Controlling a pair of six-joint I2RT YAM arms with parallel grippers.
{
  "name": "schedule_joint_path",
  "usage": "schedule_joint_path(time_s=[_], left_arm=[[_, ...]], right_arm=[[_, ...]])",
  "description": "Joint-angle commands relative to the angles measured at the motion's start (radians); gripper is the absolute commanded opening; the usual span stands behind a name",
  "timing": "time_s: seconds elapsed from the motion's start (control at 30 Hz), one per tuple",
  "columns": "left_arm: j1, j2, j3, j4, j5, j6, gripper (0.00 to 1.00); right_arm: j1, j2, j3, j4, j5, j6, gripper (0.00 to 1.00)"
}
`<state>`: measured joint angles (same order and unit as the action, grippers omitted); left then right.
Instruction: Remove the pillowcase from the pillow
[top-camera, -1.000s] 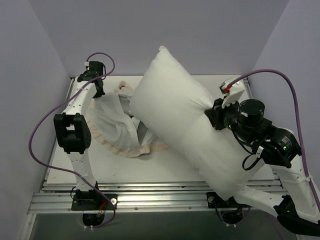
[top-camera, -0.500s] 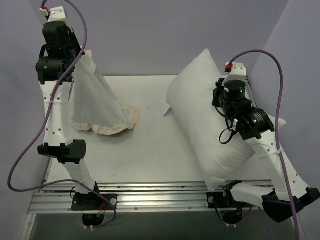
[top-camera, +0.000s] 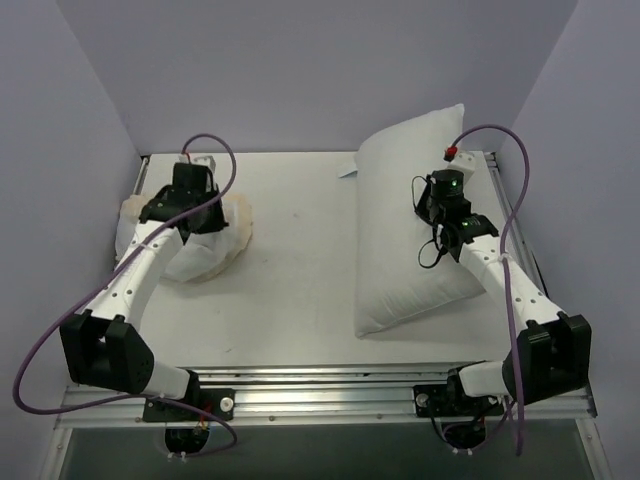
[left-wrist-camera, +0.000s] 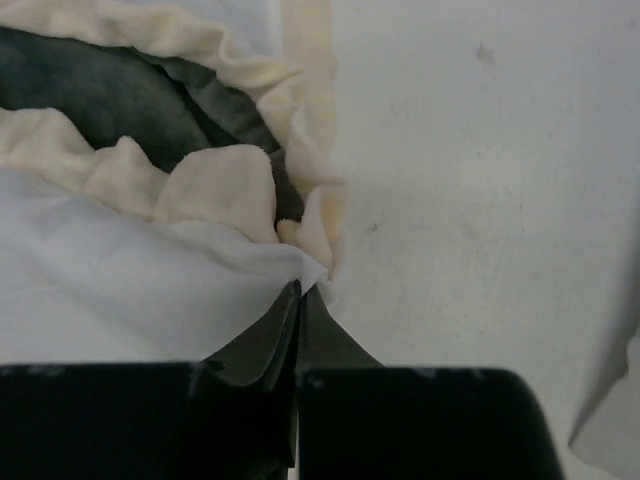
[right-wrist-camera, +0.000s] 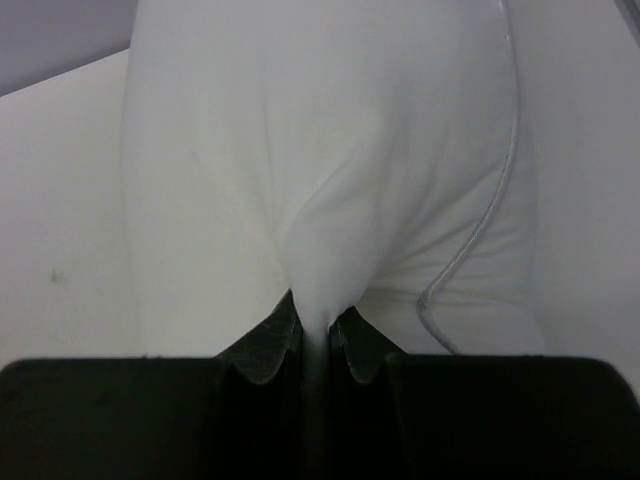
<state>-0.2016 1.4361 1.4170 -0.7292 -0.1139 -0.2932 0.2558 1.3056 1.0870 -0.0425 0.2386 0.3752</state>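
Step in hand, judged: cover off, set-down stage.
Pillowcase: heaped well left of pillow, no contact.
Left gripper: jaws clamped on pillowcase edge.
Right gripper: jaws clamped on pillow fabric fold.
Next move calls for: part both jaw pairs, lift clear without snagging fabric.

2 white arms, black joints, on 1 aluminium rail.
Left arm and right arm have black bases at the rail; a purple cable loops along each; farthest from the rail, a green light, possibly a red plug, matte black fingers.
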Motion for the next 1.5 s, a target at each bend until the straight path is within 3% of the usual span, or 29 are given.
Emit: schedule_joint_path(time_s=[0.0, 0.1, 0.17, 0.2, 0.23, 0.27, 0.3, 0.33, 0.37, 0.4, 0.43, 0.53, 0.77, 1.0, 1.27, 1.47], left_arm=[[-0.056, -0.063, -0.172, 0.154, 0.158, -0.167, 0.04], [-0.149, -0.075, -0.317, 0.230, 0.236, -0.251, 0.09], [-0.191, -0.089, -0.375, 0.269, 0.266, -0.285, 0.13], [-0.212, -0.097, -0.419, 0.277, 0.269, -0.308, 0.20], [-0.217, -0.104, -0.435, 0.277, 0.272, -0.313, 0.25], [-0.217, -0.127, -0.444, 0.266, 0.267, -0.314, 0.30], [-0.217, -0.143, -0.444, 0.249, 0.251, -0.310, 0.38], [-0.214, -0.158, -0.422, 0.205, 0.228, -0.299, 0.45], [-0.214, -0.193, -0.402, 0.182, 0.173, -0.285, 0.54], [-0.214, -0.212, -0.376, 0.128, 0.142, -0.255, 0.64], [-0.214, -0.227, -0.312, 0.098, 0.123, -0.238, 0.82], [-0.213, -0.279, -0.196, -0.011, -0.001, -0.176, 0.97], [-0.208, -0.385, 0.136, -0.191, -0.223, -0.064, 0.94], [-0.208, -0.542, 0.287, -0.263, -0.443, 0.054, 0.94], [-0.209, -0.792, 0.297, -0.225, -0.622, 0.155, 0.94], [-0.211, -0.947, 0.197, -0.171, -0.638, 0.203, 0.94]], right_arm=[[-0.026, 0.053, -0.024, 0.191, -0.113, 0.056, 0.00], [-0.059, 0.090, -0.039, 0.164, -0.128, 0.071, 0.06], [-0.073, 0.092, -0.032, 0.142, -0.151, 0.073, 0.18], [-0.076, 0.080, -0.029, 0.124, -0.156, 0.070, 0.24], [-0.079, 0.072, -0.021, 0.113, -0.159, 0.061, 0.40], [-0.079, 0.063, -0.010, 0.096, -0.160, 0.054, 0.49], [-0.079, 0.043, 0.019, 0.057, -0.160, 0.039, 0.56], [-0.079, 0.034, 0.034, 0.047, -0.157, 0.033, 0.70], [-0.079, 0.021, 0.053, -0.017, -0.153, 0.024, 0.75], [-0.079, -0.001, 0.086, -0.042, -0.144, 0.008, 0.79], [-0.079, -0.014, 0.105, -0.062, -0.136, 0.001, 0.86], [-0.079, -0.074, 0.171, -0.144, -0.090, -0.021, 0.95], [-0.078, -0.250, 0.335, -0.325, 0.043, -0.068, 1.00], [-0.079, -0.419, 0.465, -0.422, 0.160, -0.199, 1.00], [-0.073, -0.653, 0.462, -0.407, 0.249, -0.300, 1.00], [-0.070, -0.790, 0.370, -0.388, 0.258, -0.323, 0.99]])
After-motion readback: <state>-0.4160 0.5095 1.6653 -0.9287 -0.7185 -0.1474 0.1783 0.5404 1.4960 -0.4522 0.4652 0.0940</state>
